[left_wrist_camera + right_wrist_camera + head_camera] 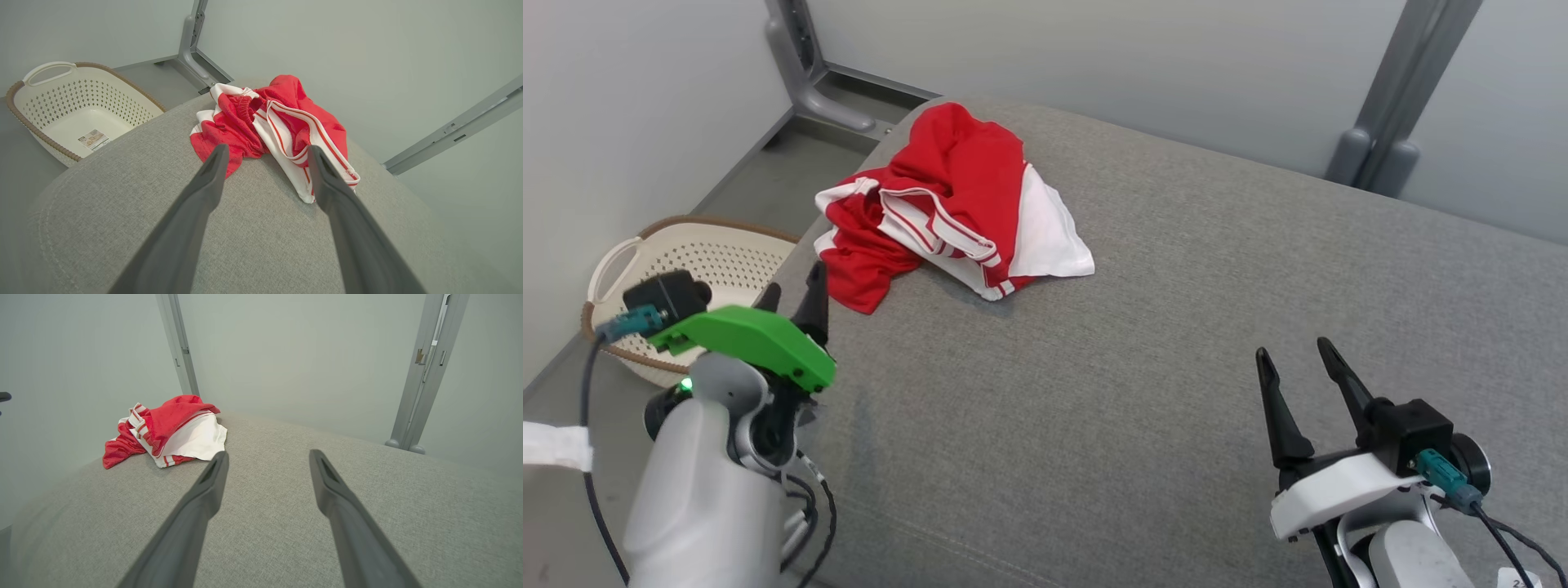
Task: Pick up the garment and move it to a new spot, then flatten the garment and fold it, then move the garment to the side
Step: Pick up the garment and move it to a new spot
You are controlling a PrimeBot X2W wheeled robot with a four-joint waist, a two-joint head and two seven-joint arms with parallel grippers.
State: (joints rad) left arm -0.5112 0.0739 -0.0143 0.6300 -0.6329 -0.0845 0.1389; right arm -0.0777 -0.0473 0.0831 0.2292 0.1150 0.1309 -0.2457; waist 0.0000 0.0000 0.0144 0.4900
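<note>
Crumpled garment (pixel 947 204) on grey cushion (pixel 1176 343); left end effector (pixel 794 283), right end effector (pixel 1292 348) spread, empty.

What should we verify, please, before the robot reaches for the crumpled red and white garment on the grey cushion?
1. Left gripper ready: ok, jaws apart, nothing between them.
2. Right gripper ready: ok, jaws apart, nothing held.
3. Garment free to lift: ok, it lies bunched near the far left corner of the cushion, with nothing on it.
4. Nearer arm: ok, the left gripper sits closer to the garment and points at it.
5. Room for a new spot: ok, the cushion's middle and right lie bare.
6. Garment fully on the cushion: cannot tell, since its red corner reaches the left edge above the basket.
</note>
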